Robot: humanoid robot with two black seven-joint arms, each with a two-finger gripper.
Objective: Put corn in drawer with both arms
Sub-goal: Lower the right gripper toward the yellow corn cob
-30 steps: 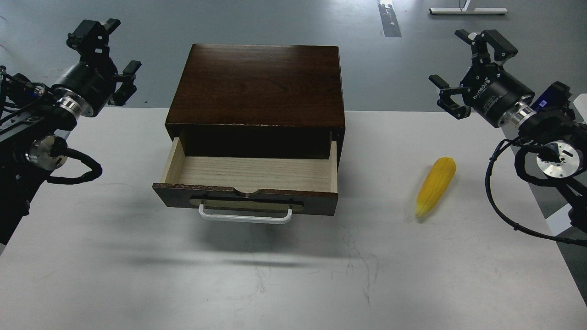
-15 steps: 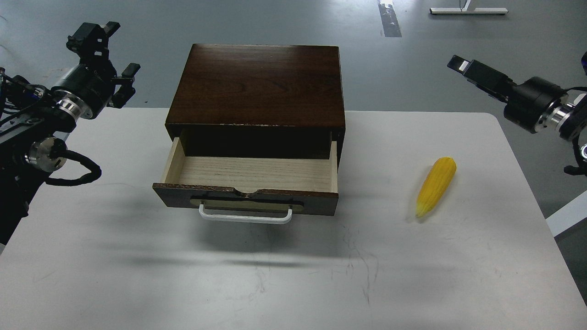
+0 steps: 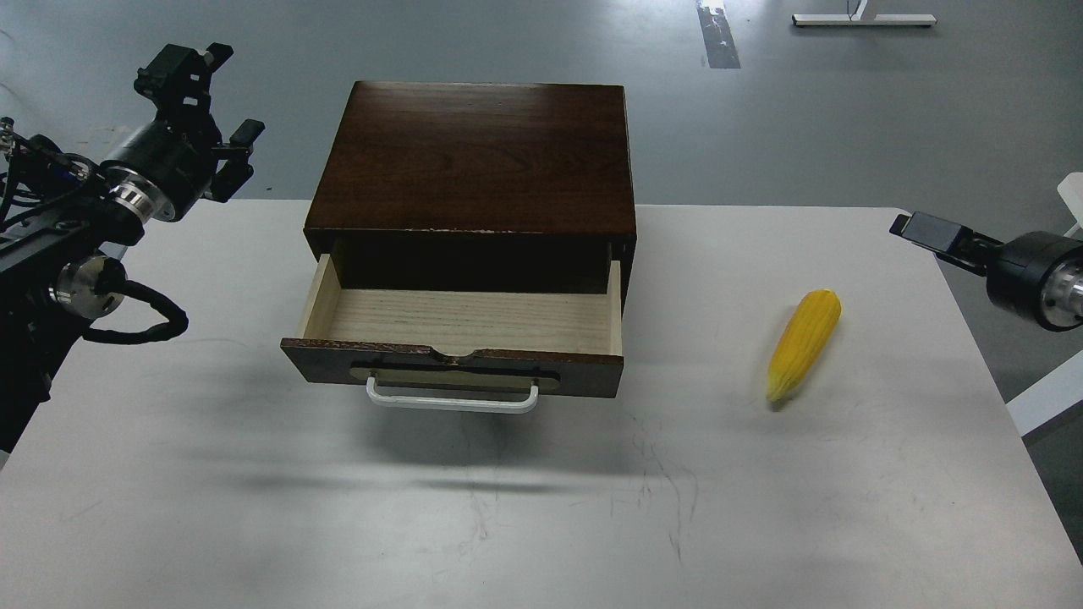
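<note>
Since a moment ago our right gripper has swung down toward the counter's right edge.
One corn lies left of it, tip toward us, outside the one open drawer; right fingers edge-on, spread unreadable; left gripper farther, fingers wide.

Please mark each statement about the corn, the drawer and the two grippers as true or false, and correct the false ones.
1. The drawer is pulled open and has nothing inside. True.
2. The corn lies inside the drawer. False: it lies on the table, to the right of the cabinet.
3. The right gripper holds the corn. False: it is apart from the corn and holds nothing.
4. The left gripper holds nothing. True.
5. The white handle is on the drawer front. True.
</note>
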